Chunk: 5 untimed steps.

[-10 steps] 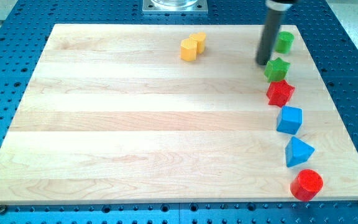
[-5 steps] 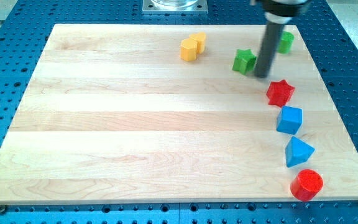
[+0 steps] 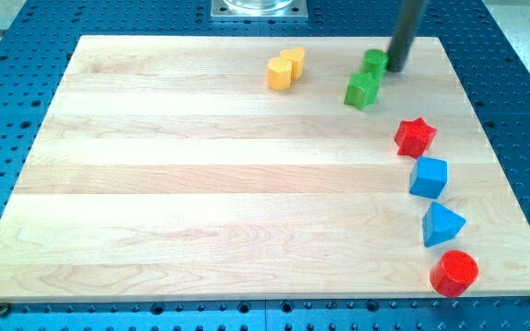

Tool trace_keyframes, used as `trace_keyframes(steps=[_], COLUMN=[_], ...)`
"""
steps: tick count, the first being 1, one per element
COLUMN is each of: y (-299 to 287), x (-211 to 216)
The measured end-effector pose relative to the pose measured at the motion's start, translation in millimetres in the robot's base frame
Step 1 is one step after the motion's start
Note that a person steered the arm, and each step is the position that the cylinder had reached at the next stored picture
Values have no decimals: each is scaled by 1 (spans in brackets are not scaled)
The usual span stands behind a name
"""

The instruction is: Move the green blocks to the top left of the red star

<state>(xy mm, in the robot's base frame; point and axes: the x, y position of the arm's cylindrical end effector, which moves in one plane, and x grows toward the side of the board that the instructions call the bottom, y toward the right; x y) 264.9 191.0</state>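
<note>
The red star [image 3: 415, 136] lies at the board's right side. A green star block [image 3: 362, 90] sits up and to the left of it. A second green block [image 3: 374, 62], roundish in shape, sits just above the green star, touching or nearly touching it. My tip [image 3: 397, 68] is at the right side of that upper green block, against it. The rod rises from there out of the view's top.
Two yellow blocks [image 3: 285, 69] sit together near the board's top middle. Below the red star run a blue cube [image 3: 428, 176], a blue triangle block [image 3: 441, 224] and a red cylinder [image 3: 454, 272]. The board's right edge is close to these.
The green star slid left from above the red star. My tip then went up and pushed the other green block left, next to the green star.
</note>
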Motion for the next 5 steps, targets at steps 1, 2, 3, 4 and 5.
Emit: trace_keyframes(steps=[1,2,3,4,5], y=[16,-17,-26,11,77], x=[-33,-12,16,29,76])
